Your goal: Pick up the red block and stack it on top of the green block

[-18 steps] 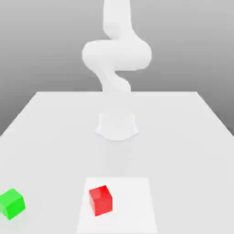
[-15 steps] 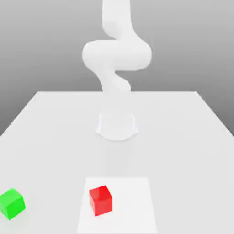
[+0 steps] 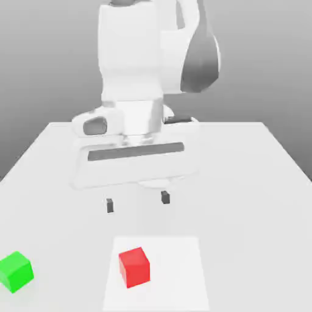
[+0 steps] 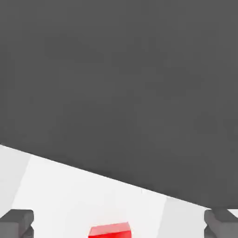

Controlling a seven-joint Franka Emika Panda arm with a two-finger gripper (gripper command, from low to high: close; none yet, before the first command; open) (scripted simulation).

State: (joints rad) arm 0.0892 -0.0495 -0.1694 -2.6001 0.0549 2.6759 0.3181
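Tabletop here is pale, with grey backdrop behind, and we've got the red block on the white square around half past six in the exterior view, the green block at its nine o'clock on the bare surface. We see the gripper hanging at twelve o'clock from red, pointing down, fingers spread wide, nothing between them.

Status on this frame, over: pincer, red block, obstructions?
Pincer open, empty, above table. Red block on white square, ungrasped. Green block apart, toward exterior view's left. No obstruction seen between pincer and red block.
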